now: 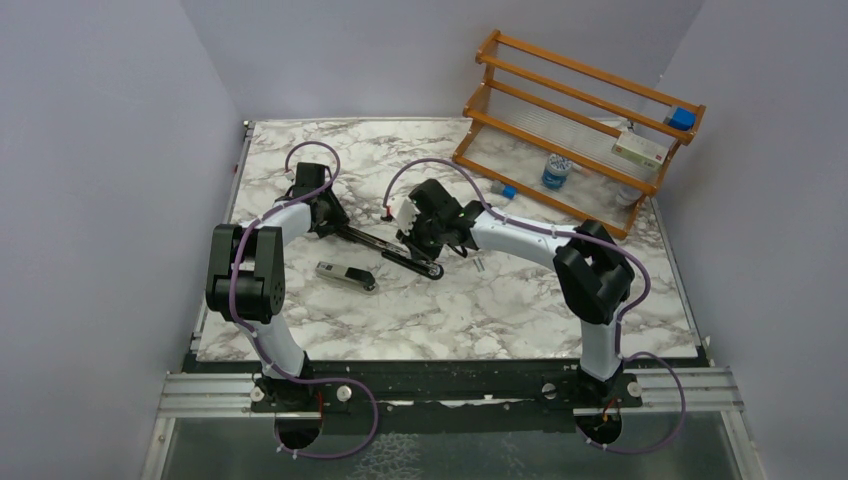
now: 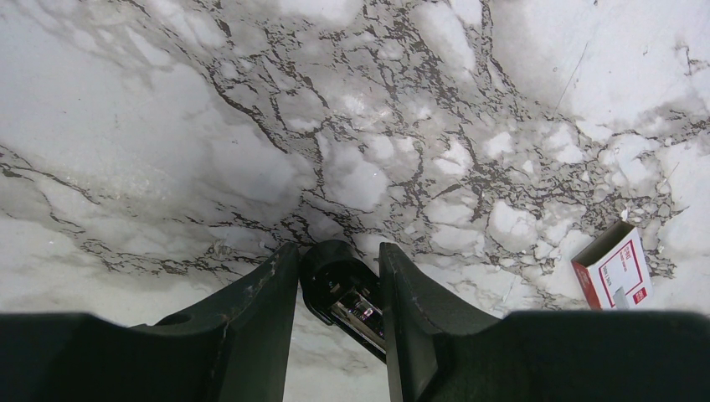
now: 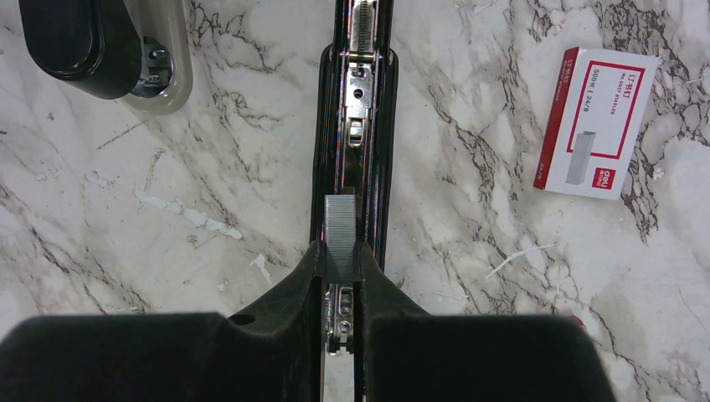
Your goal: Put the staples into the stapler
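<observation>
Right end effector (image 3: 339, 249) clenched on grey staple strip (image 3: 339, 228), directly over open channel of stapler (image 3: 356, 126), mid-counter (image 3: 209, 209). Left end effector (image 2: 339, 255) grasping stapler's rounded end. Pink-red staples box (image 3: 596, 121) flat on counter, near stapler, far side.

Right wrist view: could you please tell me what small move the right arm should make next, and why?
Probably lower the staple strip straight down into the silver channel of the stapler. The right gripper pinches the strip over the open stapler, lined up with its length, and the left gripper clamps the stapler's end, which should steady it.
</observation>
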Available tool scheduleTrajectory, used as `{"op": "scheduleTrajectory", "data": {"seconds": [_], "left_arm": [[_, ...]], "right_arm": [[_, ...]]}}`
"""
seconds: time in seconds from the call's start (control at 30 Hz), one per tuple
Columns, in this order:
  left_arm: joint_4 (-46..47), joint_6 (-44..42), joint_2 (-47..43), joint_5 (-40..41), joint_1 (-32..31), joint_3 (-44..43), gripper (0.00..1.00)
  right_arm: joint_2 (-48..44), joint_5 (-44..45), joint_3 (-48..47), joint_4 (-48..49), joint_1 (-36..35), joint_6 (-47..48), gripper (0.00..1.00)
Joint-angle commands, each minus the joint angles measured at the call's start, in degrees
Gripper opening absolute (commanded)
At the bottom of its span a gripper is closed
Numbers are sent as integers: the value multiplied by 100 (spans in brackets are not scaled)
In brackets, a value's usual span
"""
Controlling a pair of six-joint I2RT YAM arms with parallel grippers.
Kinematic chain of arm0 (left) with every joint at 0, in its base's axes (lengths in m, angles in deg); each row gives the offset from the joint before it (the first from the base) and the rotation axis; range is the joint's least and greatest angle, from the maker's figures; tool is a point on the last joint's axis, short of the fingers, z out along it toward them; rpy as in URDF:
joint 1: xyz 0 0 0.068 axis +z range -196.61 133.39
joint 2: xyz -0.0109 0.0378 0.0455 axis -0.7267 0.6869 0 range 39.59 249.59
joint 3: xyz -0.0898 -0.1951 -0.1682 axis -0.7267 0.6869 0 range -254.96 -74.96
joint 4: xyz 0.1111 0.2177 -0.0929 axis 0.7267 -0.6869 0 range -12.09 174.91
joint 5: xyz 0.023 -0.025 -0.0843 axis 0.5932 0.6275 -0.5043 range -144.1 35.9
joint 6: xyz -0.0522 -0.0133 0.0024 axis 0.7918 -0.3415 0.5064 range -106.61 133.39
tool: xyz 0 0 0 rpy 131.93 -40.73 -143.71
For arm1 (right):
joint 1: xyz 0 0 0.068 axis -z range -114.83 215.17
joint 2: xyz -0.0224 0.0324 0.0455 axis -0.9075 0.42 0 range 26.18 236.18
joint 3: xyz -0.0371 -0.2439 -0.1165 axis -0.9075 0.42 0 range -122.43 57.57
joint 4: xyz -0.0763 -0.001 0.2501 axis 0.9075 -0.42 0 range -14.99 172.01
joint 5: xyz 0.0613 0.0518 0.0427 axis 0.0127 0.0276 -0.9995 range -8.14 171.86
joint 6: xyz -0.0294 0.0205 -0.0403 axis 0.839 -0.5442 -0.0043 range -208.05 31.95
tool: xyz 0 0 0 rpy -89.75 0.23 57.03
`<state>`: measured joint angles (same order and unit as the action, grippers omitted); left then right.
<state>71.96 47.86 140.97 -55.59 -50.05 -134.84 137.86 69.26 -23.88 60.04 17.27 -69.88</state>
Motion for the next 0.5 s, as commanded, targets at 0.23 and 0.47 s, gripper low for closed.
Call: {"op": "scheduleTrajectory", "data": {"seconds": [0.23, 0.47], "left_arm": [[-7, -55, 101, -92, 37, -121, 42], [-9, -46, 110, -105, 38, -129, 42]], "right_arm": [[-144, 199, -11, -60, -62, 60, 1], [-386, 260, 43, 190, -67, -282, 1]]}}
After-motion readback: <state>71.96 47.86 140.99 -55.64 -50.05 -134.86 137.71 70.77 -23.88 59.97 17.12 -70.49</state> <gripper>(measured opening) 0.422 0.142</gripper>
